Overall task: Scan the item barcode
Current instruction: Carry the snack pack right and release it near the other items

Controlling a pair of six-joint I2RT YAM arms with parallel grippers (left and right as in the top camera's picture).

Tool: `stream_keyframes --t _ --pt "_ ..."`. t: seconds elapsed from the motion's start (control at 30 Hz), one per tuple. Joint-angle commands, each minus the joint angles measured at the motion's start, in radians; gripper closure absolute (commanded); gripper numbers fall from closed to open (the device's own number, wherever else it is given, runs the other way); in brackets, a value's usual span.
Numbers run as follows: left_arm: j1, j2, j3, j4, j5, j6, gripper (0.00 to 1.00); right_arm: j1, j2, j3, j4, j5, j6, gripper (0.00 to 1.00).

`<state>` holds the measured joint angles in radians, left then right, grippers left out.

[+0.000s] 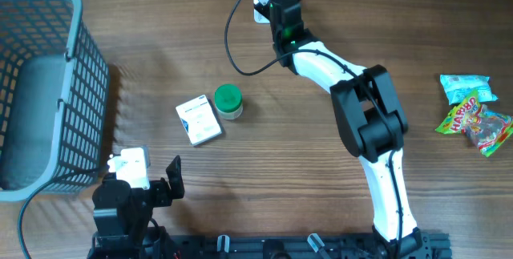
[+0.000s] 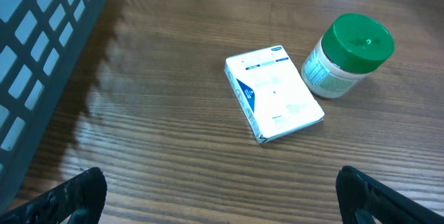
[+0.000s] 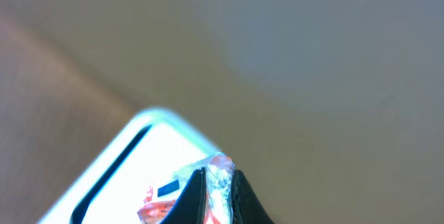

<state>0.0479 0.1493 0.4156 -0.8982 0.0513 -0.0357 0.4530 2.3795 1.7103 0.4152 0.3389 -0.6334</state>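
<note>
- Only the right wrist view shows the grasp. The right fingers are pressed together on a thin crinkled shiny wrapper with red print, pinching its edge.
- Just behind the wrapper in that view lies a white rounded-cornered slab, too glared to make out more.
- The overhead view places this at the far edge of the wooden bench. The white-and-black right arm stretches there from the near edge, elbow bent, with a black cable looping beside it. The wrapper itself cannot be seen from above.
- The left wrist view shows the left fingers spread wide and holding nothing. The left arm sits folded low at the near edge.
- Ahead of it a white cardboard box with blue print lies flat, just beside a green-lidded white jar. Their labels are too small to read.
- Overhead, a grey plastic lattice basket stands at the left.
- At the right lie a colourful candy bag lettered Haribo and a pale blue packet, touching.
</note>
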Motion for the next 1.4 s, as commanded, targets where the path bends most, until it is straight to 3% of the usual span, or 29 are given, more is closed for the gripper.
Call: stream_keyframes --t 0.0,0.2,0.3,0.47,0.67,0.77,1.07,1.17,1.2,1.23,1.3,1.33,1.37 --pt "0.005 -0.006 -0.006 0.002 0.011 0.005 0.0 -0.009 -0.163 0.021 -0.181 0.091 0.002 0.96" --pt "0.005 -0.006 -0.006 0.002 0.011 0.005 0.0 -0.128 -0.293 0.02 -0.563 0.379 0.049 0.96" --pt "0.005 -0.006 -0.006 0.002 0.011 0.005 0.0 -0.238 -0.298 0.02 -0.726 0.475 0.162 0.96" --pt "0.005 -0.006 -0.006 0.002 0.011 0.005 0.0 -0.463 -0.297 -0.011 -0.932 0.439 0.399 0.96" --pt "0.005 -0.006 -0.006 0.002 0.011 0.005 0.0 -0.689 -0.29 -0.018 -0.978 0.362 0.595 0.96" --pt "0.005 -0.006 -0.006 0.002 0.011 0.005 0.0 -0.757 -0.29 -0.018 -0.981 0.298 0.598 0.96" --pt "0.005 -0.006 -0.006 0.002 0.011 0.005 0.0 -0.829 -0.252 -0.018 -0.922 0.088 0.721 0.96" --pt "0.005 -0.006 -0.006 0.002 0.011 0.005 0.0 -0.826 -0.243 -0.018 -0.906 0.073 0.74 0.9" --pt "0.005 -0.006 -0.006 0.002 0.011 0.005 0.0 -0.826 -0.245 -0.015 -0.906 0.069 0.74 0.87" --pt "0.005 -0.006 -0.006 0.002 0.011 0.005 0.0 -0.826 -0.252 -0.013 -0.907 0.068 0.74 0.78" --pt "0.005 -0.006 -0.006 0.002 0.011 0.005 0.0 -0.822 -0.275 -0.012 -0.91 0.065 0.739 0.48" --pt "0.005 -0.006 -0.006 0.002 0.011 0.005 0.0 -0.818 -0.304 -0.012 -0.917 0.056 0.738 0.27" --pt "0.005 -0.006 -0.006 0.002 0.011 0.005 0.0 -0.814 -0.327 -0.012 -0.923 0.045 0.739 0.0"
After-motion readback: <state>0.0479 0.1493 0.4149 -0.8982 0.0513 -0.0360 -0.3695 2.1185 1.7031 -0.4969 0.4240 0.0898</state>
